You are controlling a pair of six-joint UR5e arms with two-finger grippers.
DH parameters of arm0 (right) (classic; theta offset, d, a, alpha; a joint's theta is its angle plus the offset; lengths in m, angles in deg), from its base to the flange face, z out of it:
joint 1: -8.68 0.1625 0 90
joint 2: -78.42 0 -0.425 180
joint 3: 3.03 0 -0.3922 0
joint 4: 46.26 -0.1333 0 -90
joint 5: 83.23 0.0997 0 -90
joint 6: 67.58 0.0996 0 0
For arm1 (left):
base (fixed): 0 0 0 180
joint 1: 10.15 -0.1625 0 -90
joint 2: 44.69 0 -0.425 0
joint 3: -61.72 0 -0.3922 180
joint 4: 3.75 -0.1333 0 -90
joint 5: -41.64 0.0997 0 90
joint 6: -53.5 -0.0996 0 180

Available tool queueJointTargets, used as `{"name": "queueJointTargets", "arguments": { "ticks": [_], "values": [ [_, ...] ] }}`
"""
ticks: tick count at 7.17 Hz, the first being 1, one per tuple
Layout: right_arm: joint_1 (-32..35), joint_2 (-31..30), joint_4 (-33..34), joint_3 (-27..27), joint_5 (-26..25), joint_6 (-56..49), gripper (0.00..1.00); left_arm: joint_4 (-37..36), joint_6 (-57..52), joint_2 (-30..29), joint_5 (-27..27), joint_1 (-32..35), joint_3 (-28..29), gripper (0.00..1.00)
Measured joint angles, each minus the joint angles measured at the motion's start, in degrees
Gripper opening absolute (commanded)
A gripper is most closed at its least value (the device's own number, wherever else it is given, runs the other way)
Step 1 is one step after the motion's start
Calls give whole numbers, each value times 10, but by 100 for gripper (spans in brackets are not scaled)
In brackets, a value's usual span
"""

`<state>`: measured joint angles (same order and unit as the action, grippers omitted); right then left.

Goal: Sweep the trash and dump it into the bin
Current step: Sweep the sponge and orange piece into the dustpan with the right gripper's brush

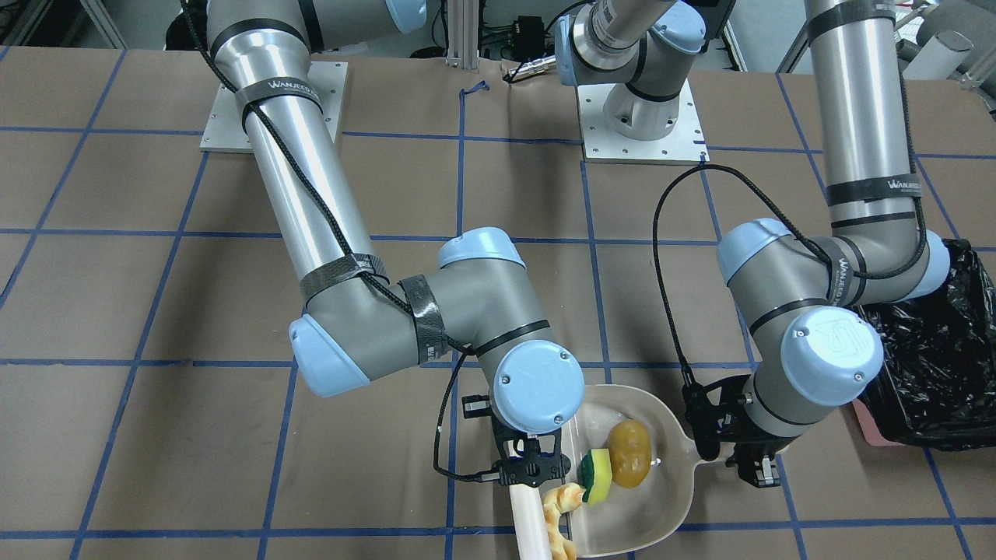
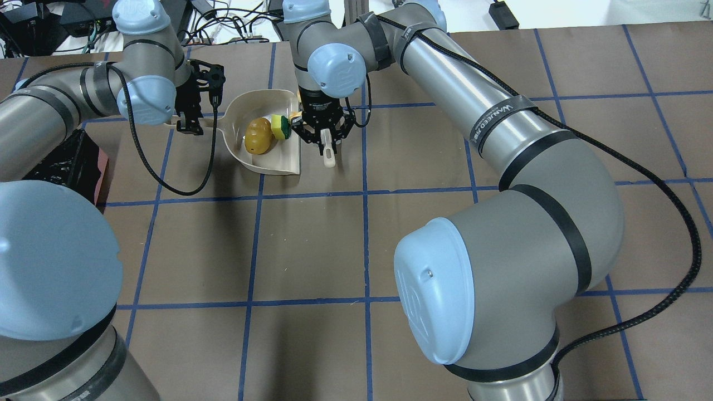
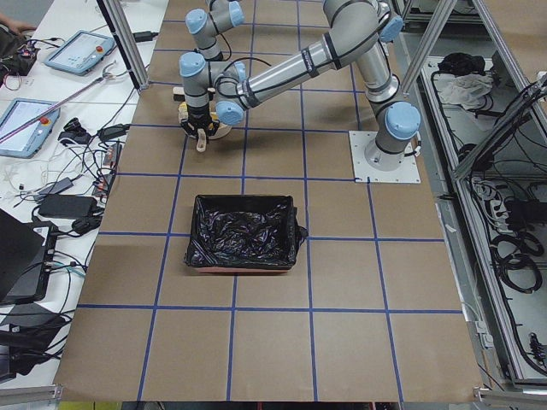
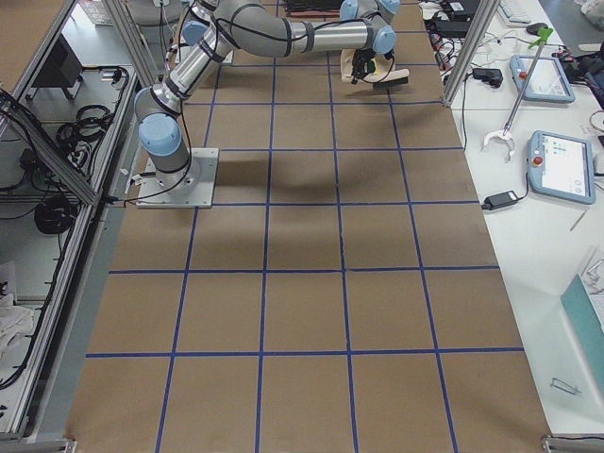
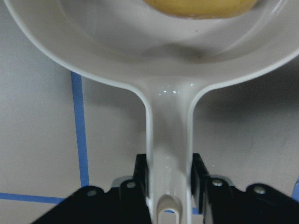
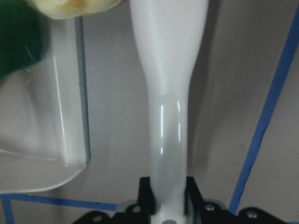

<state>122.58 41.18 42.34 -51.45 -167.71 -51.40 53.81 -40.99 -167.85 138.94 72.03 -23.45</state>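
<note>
— Reading across: bin (image 2: 102, 177) to the left of our left gripper (image 2: 188, 123), whose jaws pinch the dustpan (image 2: 278, 160) by its handle; lump (image 2: 259, 137) and sponge (image 2: 280, 127) lie in the pan just ahead.

— Our right gripper (image 2: 327, 146) clamps its jaws on the sweeper handle (image 2: 330, 159); the croissant piece (image 1: 562, 509) lies along it at the pan's lip, end cut off.

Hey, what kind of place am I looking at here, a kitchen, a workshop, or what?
Most likely a robotics lab: the left arm and right arm are bolted to a table gridded with blue tape, with aluminium framing around it and a teach pendant on the side bench.
</note>
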Motion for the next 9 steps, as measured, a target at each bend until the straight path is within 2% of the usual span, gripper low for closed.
{"name": "queueJointTargets", "arguments": {
  "ticks": [9],
  "values": [
    [57,-4,4,0,60,101,24,1,0,7,2,2,0,0]
  ]
}}
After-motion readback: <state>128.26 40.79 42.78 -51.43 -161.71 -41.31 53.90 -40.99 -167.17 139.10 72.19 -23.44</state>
